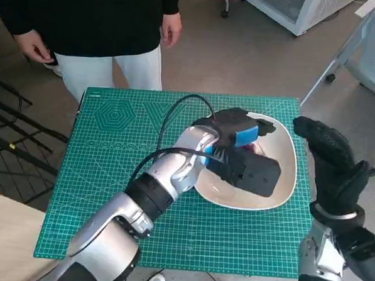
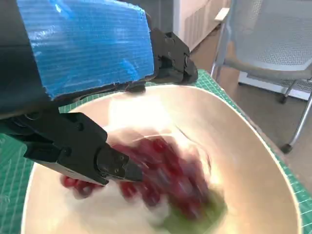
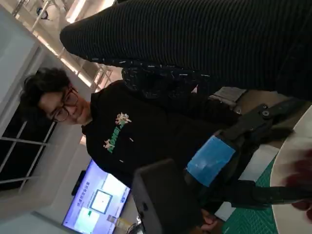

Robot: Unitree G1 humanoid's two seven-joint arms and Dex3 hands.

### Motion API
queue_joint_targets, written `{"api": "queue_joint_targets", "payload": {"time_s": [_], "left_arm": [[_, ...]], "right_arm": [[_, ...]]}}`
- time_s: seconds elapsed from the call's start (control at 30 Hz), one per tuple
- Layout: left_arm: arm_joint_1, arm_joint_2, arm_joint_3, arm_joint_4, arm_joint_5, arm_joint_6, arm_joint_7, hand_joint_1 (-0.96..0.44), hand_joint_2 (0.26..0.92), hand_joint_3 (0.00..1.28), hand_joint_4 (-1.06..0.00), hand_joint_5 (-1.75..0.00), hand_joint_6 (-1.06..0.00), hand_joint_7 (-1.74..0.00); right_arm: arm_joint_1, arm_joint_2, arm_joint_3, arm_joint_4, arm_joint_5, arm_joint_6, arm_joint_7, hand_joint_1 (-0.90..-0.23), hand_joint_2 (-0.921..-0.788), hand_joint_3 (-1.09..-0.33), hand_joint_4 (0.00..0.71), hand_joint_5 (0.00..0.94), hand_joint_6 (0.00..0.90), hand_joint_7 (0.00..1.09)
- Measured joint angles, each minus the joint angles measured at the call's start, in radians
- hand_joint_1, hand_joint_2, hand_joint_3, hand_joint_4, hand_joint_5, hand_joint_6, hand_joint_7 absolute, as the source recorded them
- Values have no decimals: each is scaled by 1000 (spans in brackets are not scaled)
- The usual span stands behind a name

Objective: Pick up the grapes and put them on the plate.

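placing step, near done. left hand point(image 1: 241, 143) hovers over the plate point(image 1: 284, 183), centre right of head frame; fingers spread, holding nothing. grapes point(image 2: 170, 175) lie blurred in the plate. right hand point(image 1: 331, 164) idle, grip unclear. next: lift clear.

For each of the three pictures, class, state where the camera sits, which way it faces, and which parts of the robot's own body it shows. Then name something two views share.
Head view: on the robot's head, facing steeply down at the green mat; shows both forearms, the left hand over the plate and the right hand beside it.
Left wrist view: behind the left hand, facing into the plate at the blurred grapes; shows its blue-taped back and fingers.
Right wrist view: behind the right hand, facing across the table at a person; shows the glove and the left hand.
Shared: all three show the plate and the left hand.
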Motion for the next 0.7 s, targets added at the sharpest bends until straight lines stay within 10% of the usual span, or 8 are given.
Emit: {"api": "queue_joint_targets", "payload": {"time_s": [0.7], "left_arm": [[101, 122, 128, -107, -146, -267, 68, -304, 768, 6, 1, 1, -180, -6]], "right_arm": [[0, 1, 13, 1, -2, 4, -9, -524, -921, -638, 142, 4, -1, 301]]}}
